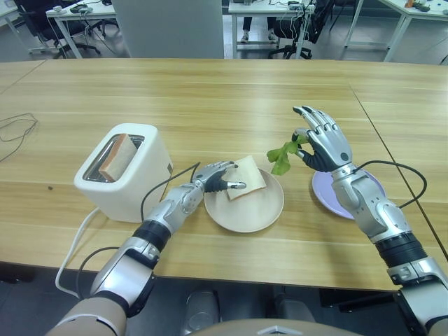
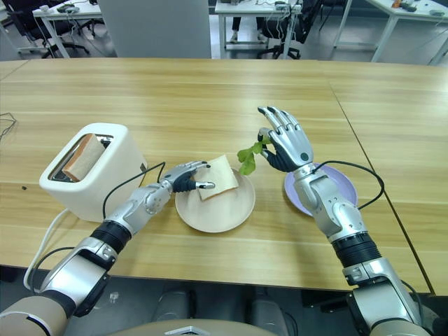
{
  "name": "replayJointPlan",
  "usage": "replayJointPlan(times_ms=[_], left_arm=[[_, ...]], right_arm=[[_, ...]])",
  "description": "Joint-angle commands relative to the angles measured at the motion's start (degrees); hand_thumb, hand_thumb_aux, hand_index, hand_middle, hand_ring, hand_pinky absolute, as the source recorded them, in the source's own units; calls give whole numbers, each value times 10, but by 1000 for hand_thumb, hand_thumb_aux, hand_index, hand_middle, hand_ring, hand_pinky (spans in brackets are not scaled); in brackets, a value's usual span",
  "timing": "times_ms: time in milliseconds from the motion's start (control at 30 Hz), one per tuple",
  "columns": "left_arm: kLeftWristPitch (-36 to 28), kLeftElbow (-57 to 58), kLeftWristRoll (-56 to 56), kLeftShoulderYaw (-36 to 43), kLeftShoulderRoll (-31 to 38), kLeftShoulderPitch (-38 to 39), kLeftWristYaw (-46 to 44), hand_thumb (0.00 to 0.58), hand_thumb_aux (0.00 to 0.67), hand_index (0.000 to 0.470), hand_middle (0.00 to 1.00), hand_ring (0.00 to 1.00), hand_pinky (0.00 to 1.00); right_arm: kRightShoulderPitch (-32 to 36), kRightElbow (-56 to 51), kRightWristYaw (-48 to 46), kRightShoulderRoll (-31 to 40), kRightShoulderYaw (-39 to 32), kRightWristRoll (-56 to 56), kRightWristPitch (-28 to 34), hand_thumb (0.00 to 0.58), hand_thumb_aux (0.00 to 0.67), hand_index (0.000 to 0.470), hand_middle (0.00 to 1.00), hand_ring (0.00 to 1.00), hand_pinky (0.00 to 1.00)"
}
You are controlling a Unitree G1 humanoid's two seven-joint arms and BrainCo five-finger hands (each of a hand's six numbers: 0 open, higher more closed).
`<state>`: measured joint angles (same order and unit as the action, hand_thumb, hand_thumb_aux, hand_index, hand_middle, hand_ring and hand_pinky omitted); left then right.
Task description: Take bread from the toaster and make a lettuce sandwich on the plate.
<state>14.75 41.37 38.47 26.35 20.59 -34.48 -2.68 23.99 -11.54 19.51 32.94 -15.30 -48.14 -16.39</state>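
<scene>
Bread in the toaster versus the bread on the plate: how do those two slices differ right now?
The toaster slice stands on edge in the slot of the toaster, partly sunk. The plate slice lies nearly flat on the tan plate, fully exposed. The left hand is open at the plate slice's edge, not pinching it; nothing touches the toaster slice. Both are pale slices with a browner crust.

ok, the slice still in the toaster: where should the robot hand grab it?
Its top edge, pinched across the two flat faces, coming straight down from above. The slice stands on edge in the toaster slot, so only the top is exposed and the walls block the sides. The left robot hand is nearer; the right robot hand holds lettuce.
</scene>
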Motion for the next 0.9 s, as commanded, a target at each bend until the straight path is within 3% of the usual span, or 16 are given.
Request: replayJointPlan(times_ms=[33, 200, 633, 900], left_arm=[[7, 13, 7, 17, -3, 8, -9, 0, 0, 0, 0, 0, 0], [19, -23, 20, 31, 7, 23, -14, 0, 0, 0, 0, 0, 0], [13, -307, 35, 33, 79, 167, -112, 0, 0, 0, 0, 0, 0], [5, -358, 39, 8, 82, 179, -100, 0, 0, 0, 0, 0, 0]], right_arm=[[-10, 14, -7, 4, 11, 7, -3, 580, 670, 460, 0, 0, 0], [-19, 18, -5, 2, 18, 10, -2, 580, 670, 460, 0, 0, 0], [-35, 23, -1, -1, 35, 16, -3, 580, 670, 460, 0, 0, 0], [-43, 28, 0, -9, 31, 20, -4, 580, 670, 460, 0, 0, 0]])
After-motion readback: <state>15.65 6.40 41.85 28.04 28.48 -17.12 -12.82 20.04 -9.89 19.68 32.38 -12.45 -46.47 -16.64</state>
